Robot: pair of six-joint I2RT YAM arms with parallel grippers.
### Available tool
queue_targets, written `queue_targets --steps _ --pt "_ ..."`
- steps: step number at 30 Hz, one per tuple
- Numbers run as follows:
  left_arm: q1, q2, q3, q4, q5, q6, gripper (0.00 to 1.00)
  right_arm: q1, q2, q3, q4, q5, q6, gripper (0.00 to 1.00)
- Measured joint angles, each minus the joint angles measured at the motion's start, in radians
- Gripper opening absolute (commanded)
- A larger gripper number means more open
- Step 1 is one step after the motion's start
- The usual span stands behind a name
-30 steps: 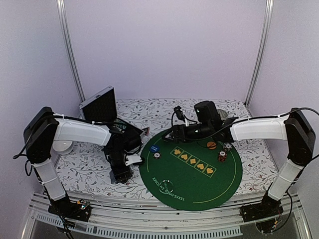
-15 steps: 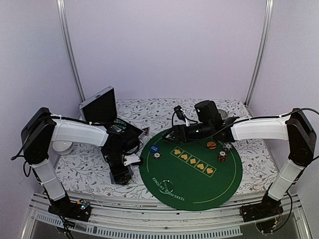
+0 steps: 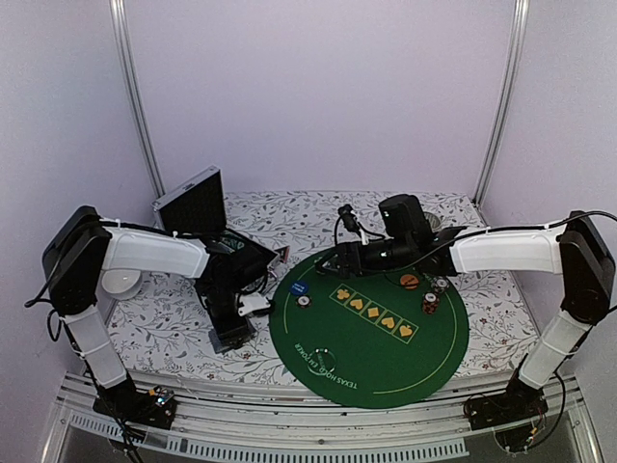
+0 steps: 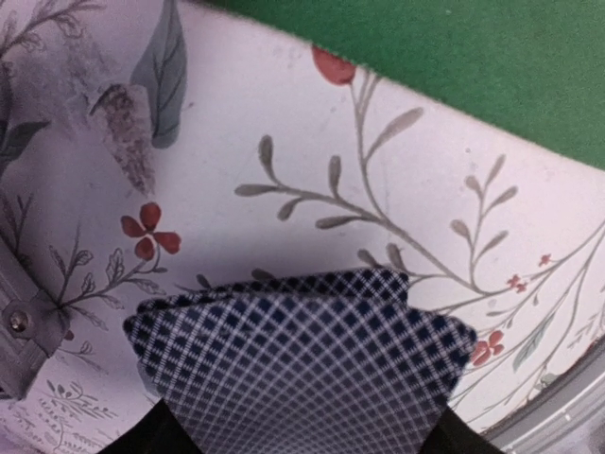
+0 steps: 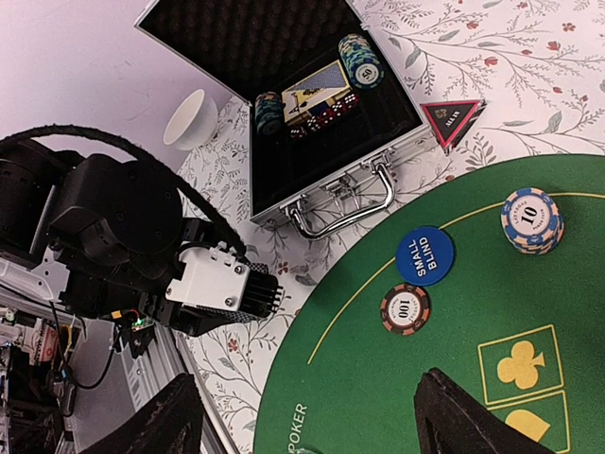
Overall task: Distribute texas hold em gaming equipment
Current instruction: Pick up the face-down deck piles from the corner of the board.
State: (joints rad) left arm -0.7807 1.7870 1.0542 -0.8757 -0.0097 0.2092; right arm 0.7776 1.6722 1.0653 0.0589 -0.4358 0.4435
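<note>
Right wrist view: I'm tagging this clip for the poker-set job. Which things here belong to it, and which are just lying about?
Job: blue Small Blind disc; brown 100 chip; striped 10 chip stack; red-edged black triangle; chip stacks in the aluminium case; the aluminium case itself.
Lying about: white bowl.

Top camera is looking down from behind me; left wrist is hugging the bench point(image 4: 425, 189); right is sharing the green mat point(image 5: 378, 369).
</note>
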Motion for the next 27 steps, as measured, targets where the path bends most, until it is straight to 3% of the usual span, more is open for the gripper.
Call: queue_targets --steps 11,27 --pt "-0.022 -0.020 0.001 0.018 0.029 0.010 0.44 0.001 0.025 -0.021 0.027 -0.053 0.037 0.78" --pt "-0.140 -0.091 -0.052 0.122 0.041 -0.043 0.39 0.013 0.134 -0.046 0.069 -0.215 0.122 0.72"
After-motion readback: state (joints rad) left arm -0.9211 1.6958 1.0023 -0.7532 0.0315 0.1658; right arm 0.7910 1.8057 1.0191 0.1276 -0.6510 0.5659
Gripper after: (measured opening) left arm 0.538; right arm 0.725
